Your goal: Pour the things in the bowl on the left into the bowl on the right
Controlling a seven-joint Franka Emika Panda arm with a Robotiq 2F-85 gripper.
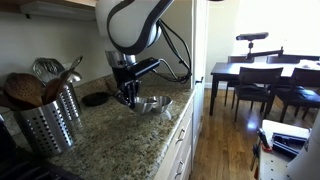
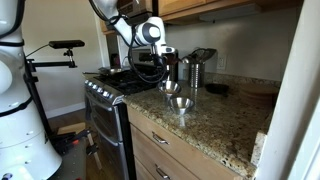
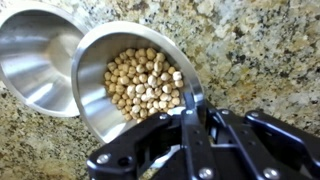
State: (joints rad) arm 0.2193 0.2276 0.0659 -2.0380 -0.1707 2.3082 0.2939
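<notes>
In the wrist view a steel bowl [image 3: 95, 110] full of chickpeas [image 3: 143, 82] sits under my gripper [image 3: 192, 108], whose fingers are shut on its rim at the lower right. An empty steel bowl [image 3: 35, 60] lies touching it on the left. In an exterior view the gripper [image 1: 128, 92] is low over the counter beside a steel bowl [image 1: 152, 104]. In an exterior view two steel bowls [image 2: 180, 102] [image 2: 172, 88] sit on the counter below the gripper [image 2: 168, 78].
A speckled granite counter [image 1: 110, 135] carries a perforated steel utensil holder [image 1: 48, 122] with wooden spoons and a dark lid [image 1: 96, 99]. A stove [image 2: 105, 92] adjoins the counter; a dark appliance [image 2: 197, 68] stands behind the bowls. A dining table and chairs [image 1: 260, 80] stand beyond.
</notes>
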